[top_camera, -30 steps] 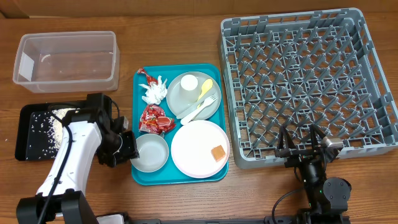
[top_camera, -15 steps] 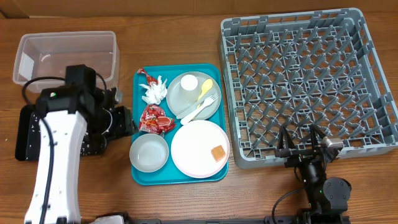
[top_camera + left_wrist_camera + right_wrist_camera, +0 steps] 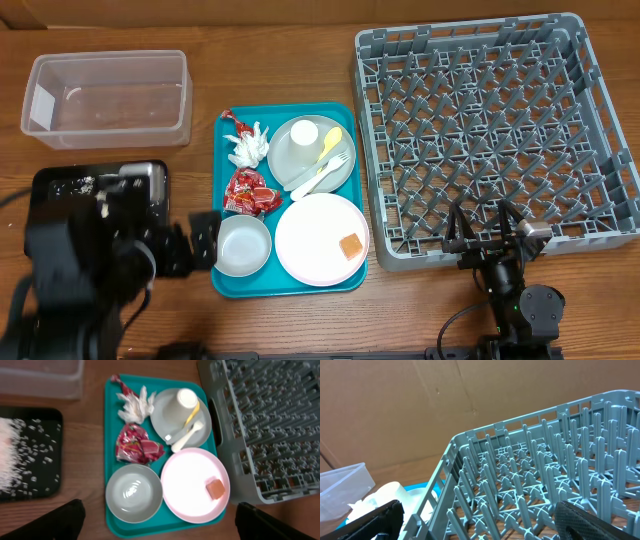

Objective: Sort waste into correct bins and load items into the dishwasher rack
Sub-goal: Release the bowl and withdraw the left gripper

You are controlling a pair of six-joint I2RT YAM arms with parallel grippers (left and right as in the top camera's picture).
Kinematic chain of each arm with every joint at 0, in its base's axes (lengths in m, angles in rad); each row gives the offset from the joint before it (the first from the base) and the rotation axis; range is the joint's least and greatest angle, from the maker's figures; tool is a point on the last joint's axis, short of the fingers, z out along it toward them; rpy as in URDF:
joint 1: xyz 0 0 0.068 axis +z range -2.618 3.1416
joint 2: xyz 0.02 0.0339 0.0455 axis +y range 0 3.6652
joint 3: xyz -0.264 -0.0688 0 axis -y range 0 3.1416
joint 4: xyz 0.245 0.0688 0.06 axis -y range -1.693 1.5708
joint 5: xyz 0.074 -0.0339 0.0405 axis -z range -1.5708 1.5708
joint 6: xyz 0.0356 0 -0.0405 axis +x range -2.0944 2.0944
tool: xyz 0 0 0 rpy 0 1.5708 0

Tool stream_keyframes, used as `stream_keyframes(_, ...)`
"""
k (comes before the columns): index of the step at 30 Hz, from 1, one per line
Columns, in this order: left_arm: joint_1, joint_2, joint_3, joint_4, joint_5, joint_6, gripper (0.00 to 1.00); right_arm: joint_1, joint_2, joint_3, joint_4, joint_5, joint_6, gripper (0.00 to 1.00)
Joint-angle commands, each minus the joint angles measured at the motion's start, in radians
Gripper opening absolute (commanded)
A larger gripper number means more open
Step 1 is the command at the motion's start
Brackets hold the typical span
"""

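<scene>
So far only the rice (image 3: 22, 452) seems binned in the black tray (image 3: 56, 435) beside the teal tray (image 3: 111, 435), whose wrappers (image 3: 137, 447), dishes (image 3: 192, 477) and cube (image 3: 216, 488) wait, the rack (image 3: 270, 425) bare, my left gripper (image 3: 191, 248) spread and empty.

Your left arm (image 3: 75, 270) covers most of the black tray (image 3: 50, 180) from overhead; only its far rim shows. Left wrist view crops that tray at the left edge, the rice (image 3: 15, 455) there smears to blur, the clear tub (image 3: 40, 377) is cut at the top, the rack (image 3: 270, 425) runs off top and right. Right wrist: something white (image 3: 380, 497) lower-left, too blurred to identify. Right arm (image 3: 520, 300) runs off the overhead's bottom edge.
</scene>
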Motion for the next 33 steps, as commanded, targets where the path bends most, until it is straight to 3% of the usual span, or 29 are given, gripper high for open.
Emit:
stream_keyframes(1,0.000,-0.056,0.014,0.002,-0.078,0.008,1.00,-0.002,-0.010,-0.010,0.003,0.005,0.000,1.00)
stream_keyframes(33,0.000,-0.068,0.014,-0.010,-0.065,-0.034,1.00,-0.002,-0.010,-0.010,0.003,0.005,0.000,1.00)
